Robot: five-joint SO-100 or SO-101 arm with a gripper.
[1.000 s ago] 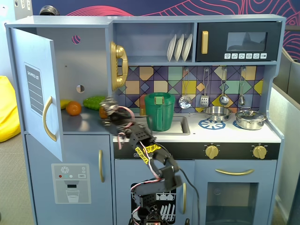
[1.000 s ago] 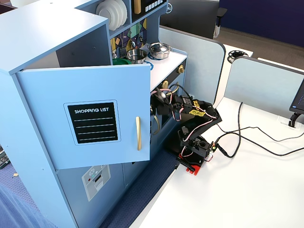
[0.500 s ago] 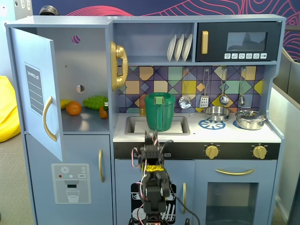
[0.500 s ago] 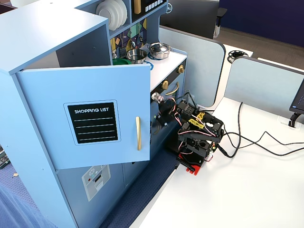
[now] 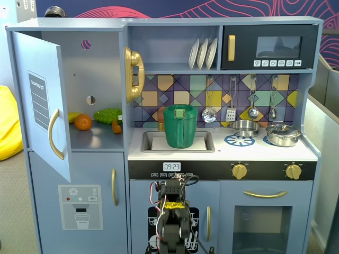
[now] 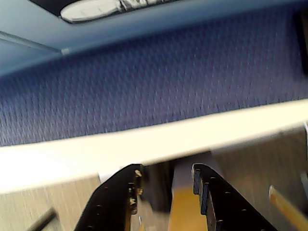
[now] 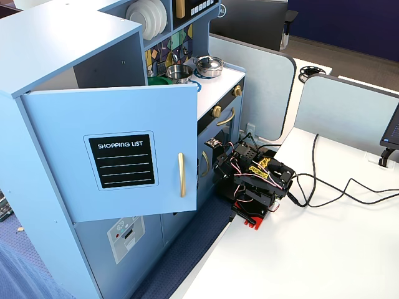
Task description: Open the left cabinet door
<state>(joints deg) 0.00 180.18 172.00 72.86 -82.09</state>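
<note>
Blue-grey left cabinet door [image 7: 112, 149] already hangs wide open, gold handle [image 7: 181, 175] free. Arm [image 7: 252, 180] folded low on the tabletop [image 7: 324, 249], well apart from it. Tool [image 6: 166, 185] narrowly parted, holding nothing. Risk: door swings back shut if nudged.

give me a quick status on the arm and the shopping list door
Tool open, empty, folded low. Left cabinet door swung wide open, gold handle free. Nothing in the way.
</note>
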